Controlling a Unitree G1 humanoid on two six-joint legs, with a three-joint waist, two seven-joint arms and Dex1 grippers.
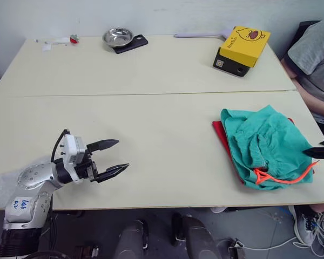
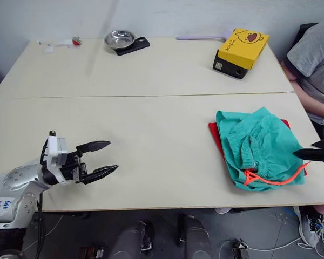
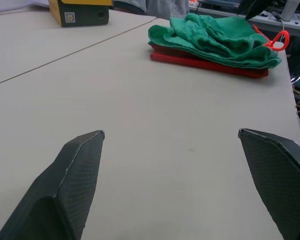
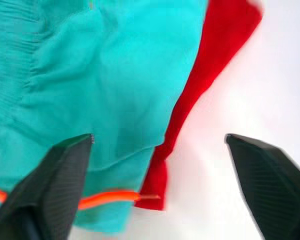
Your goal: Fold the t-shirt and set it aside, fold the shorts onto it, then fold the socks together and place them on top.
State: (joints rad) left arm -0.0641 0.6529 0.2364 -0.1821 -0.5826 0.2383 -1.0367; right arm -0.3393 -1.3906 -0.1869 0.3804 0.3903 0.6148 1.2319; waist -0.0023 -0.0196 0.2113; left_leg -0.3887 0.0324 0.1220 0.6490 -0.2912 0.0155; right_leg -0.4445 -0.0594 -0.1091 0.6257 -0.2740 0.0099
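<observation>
With the shorts point(image 1: 267, 145) piled loosely on the folded t-shirt point(image 1: 222, 136) at the tabletop's point(image 1: 151, 124) right edge, the wide, empty right gripper could snag the drawstring point(image 1: 283, 178).

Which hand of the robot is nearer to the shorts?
Right. The right hand hovers at the edge of the shorts; the left hand is far across the table.

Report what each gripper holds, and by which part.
Nothing is held. The left gripper is open over bare table; the right gripper is open above the shorts and t-shirt.
</observation>
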